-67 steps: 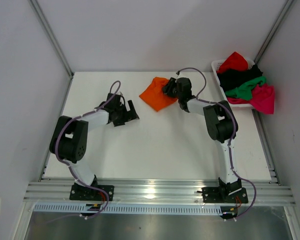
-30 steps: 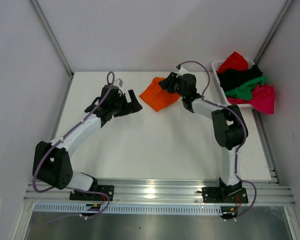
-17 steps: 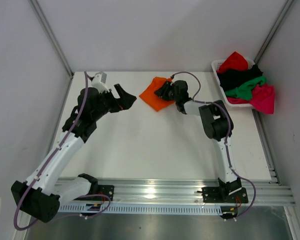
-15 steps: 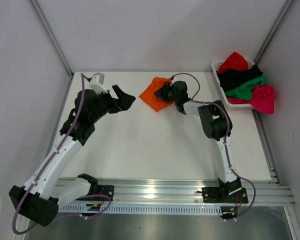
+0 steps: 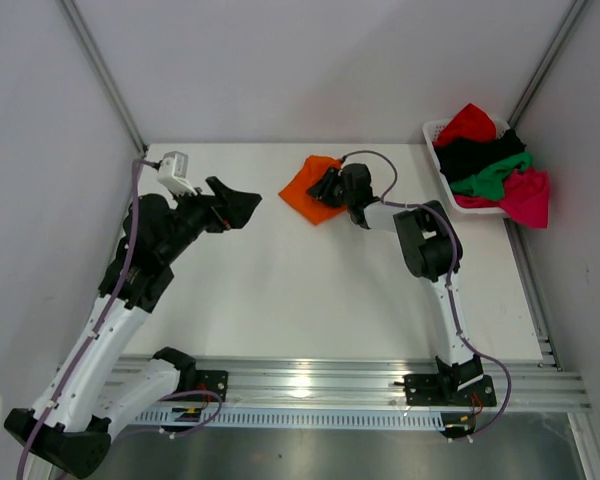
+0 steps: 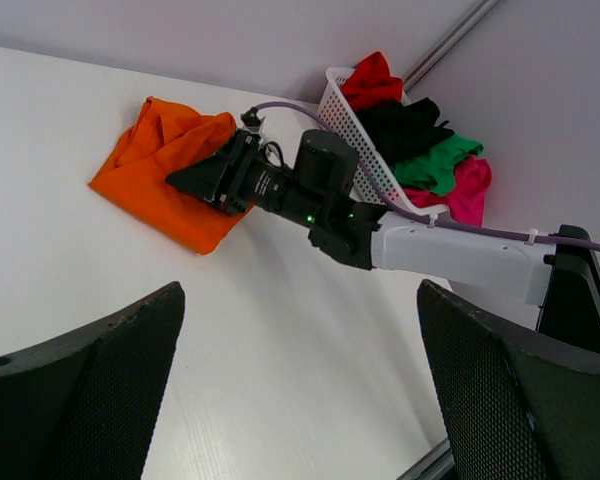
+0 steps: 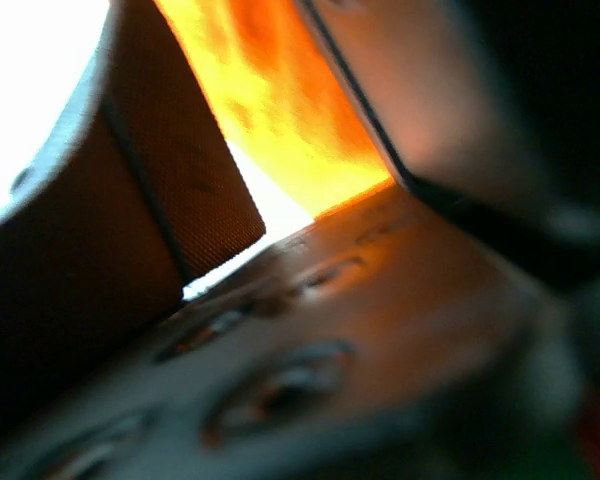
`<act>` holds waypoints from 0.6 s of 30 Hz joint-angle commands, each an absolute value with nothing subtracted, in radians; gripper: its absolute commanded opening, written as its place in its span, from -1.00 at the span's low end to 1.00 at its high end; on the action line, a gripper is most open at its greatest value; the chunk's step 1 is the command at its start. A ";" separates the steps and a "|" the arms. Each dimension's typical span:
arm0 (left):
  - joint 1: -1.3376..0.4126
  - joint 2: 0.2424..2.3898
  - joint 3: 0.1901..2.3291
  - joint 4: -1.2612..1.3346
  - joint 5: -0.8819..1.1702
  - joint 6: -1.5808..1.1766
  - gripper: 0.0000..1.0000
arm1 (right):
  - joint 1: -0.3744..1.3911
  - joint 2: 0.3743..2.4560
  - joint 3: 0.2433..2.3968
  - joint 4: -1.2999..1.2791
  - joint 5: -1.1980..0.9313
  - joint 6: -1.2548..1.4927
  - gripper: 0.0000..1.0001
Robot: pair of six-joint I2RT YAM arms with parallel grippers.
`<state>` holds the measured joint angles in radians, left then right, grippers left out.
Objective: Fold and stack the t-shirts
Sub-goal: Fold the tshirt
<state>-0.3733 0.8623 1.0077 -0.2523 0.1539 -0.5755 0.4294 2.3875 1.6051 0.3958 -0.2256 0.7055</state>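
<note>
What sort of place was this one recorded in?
Likely a robotics lab test cell, not a home: a bare white table walled by plain grey panels, left arm and right arm bolted to an aluminium rail, and a white basket of t-shirts.

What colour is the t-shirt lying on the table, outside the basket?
Bright orange; the t-shirt shows best in the left wrist view.

white table (image 5: 310,290), white slatted basket (image 5: 432,129) at its far right, metal rail (image 5: 320,381)
</note>
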 commanded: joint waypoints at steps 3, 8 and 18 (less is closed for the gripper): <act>-0.379 0.824 1.017 -0.248 0.150 -0.571 0.99 | 0.449 2.332 1.537 0.267 -0.189 0.672 -0.16; -0.379 0.810 1.014 -0.258 0.167 -0.584 0.99 | 0.488 2.333 1.578 0.075 -0.127 0.655 -0.15; -0.380 0.750 1.023 -0.282 0.133 -0.560 0.99 | 0.572 2.168 1.387 -0.096 -0.138 0.675 -0.17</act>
